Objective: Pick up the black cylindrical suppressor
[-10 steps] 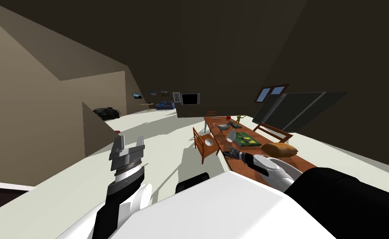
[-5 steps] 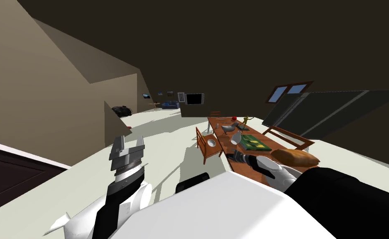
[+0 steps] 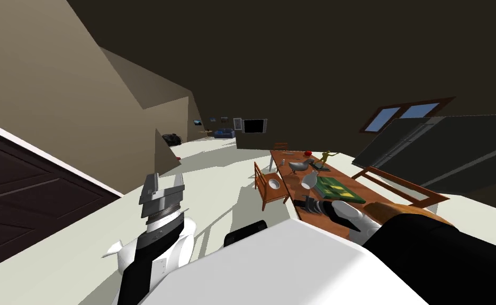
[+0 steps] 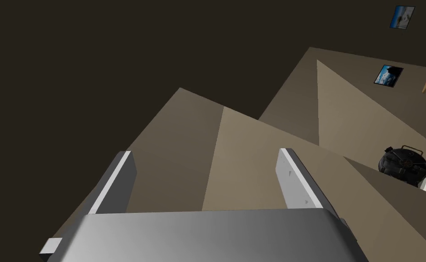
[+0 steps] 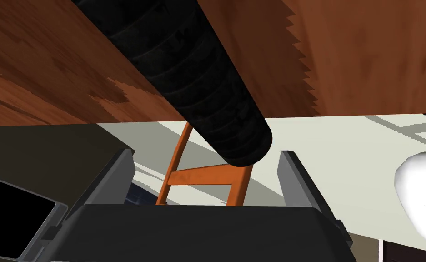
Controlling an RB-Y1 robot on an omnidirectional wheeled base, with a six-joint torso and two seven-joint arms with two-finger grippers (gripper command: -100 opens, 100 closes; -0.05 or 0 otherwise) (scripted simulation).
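- The left arm [image 3: 159,233] is raised close beside the chest, well apart from the work. The left jaws are open and hold nothing, with both fingers [image 4: 116,179] standing wide.
- The right arm [image 3: 344,213] reaches forward over the near end of the long brown surface [image 3: 293,185].
- The right jaws are open too. Their fingers [image 5: 116,177] stand either side of the near end of the black cylinder [image 5: 193,86] and, as far as I can tell, touch neither side of it. The end sits nearer one finger than the other.
- The black cylinder lies flat on the surface, running away from the jaws, with its near end at about the surface's edge.
- It looks rigid, with ringed ridges down its length. I judge those ridges should give the fingers some bite, so it is unlikely to slip.
- Being round, it may roll if only one finger meets it, so the jaws should be centred first.
- It probably has some weight along its length. I would take hold across the body further in from the end, so it does not tip down when lifted.
- Beyond it, an orange chair [image 5: 202,175] stands beside the surface.
- Further along the surface lie a green board [image 3: 336,189], a grey bird [image 3: 299,166] and a red thing [image 3: 308,153].
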